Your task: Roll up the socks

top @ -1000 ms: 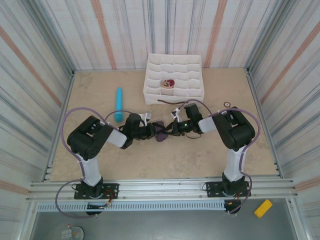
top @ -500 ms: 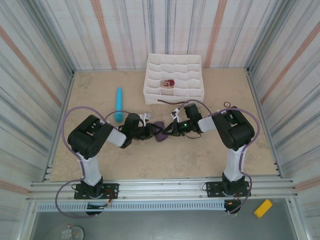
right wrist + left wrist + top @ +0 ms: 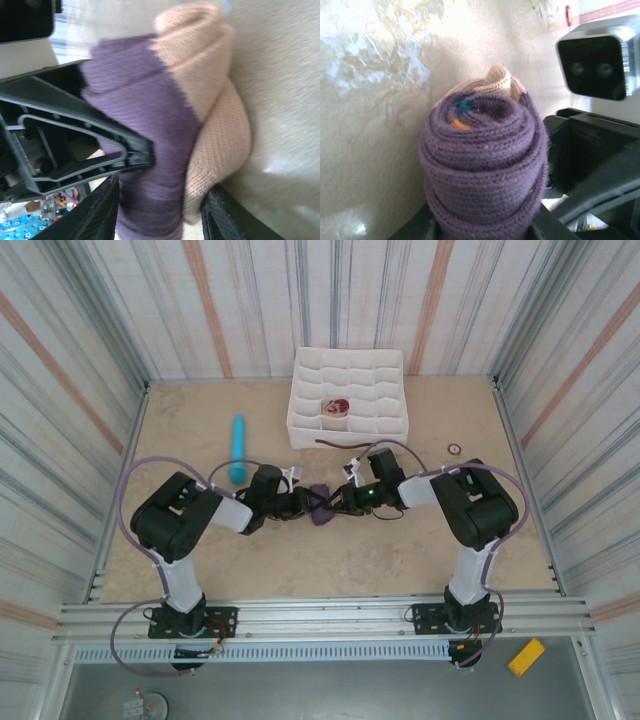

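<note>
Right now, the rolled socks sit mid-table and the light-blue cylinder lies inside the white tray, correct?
No. The top external view shows the light-blue cylinder on the bare table, left of the white tray; the rolled socks do sit mid-table.

Looks like a lab robot cell: a beige table (image 3: 400, 550) boxed in on three sides by striped walls (image 3: 70, 370), aluminium rails (image 3: 330, 618) along the near edge, a left arm (image 3: 180, 525) and right arm (image 3: 478, 505) bolted there, purple cables (image 3: 128, 490) looping up.

Black-and-white arms (image 3: 180, 525), purple cables (image 3: 128, 495), black jaws.
</note>
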You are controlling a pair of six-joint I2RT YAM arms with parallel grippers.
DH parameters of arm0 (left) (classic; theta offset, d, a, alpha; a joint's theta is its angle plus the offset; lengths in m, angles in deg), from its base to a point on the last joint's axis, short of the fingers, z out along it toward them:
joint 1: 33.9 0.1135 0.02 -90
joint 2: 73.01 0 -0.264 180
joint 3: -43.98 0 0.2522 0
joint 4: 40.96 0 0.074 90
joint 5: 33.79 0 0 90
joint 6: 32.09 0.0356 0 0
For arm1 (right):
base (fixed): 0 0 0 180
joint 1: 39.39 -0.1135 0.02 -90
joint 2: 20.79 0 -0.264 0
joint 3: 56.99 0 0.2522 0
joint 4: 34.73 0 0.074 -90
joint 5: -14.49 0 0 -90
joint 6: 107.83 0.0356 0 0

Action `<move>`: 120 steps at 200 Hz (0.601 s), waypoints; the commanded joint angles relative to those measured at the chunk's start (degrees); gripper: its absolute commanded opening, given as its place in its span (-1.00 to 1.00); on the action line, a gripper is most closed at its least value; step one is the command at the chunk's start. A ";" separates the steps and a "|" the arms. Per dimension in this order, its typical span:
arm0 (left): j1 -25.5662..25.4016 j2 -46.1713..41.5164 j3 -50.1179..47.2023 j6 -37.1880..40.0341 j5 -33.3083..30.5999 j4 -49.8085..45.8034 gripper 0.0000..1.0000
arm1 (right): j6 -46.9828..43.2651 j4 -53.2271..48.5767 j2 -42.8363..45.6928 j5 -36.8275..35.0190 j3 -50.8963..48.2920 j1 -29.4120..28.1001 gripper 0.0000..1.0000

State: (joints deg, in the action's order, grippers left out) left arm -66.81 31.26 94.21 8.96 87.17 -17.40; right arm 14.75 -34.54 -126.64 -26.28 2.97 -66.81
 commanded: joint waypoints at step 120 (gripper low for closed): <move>-0.67 -17.43 21.53 28.28 -5.89 -40.35 -1.00 | 2.27 -35.38 24.74 -30.18 8.60 10.16 0.35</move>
State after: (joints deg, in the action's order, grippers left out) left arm -67.40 16.07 112.55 30.75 81.90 -52.45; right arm 14.86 -58.15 -105.19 -47.00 6.79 -59.85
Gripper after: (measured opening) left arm 0.295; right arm 0.687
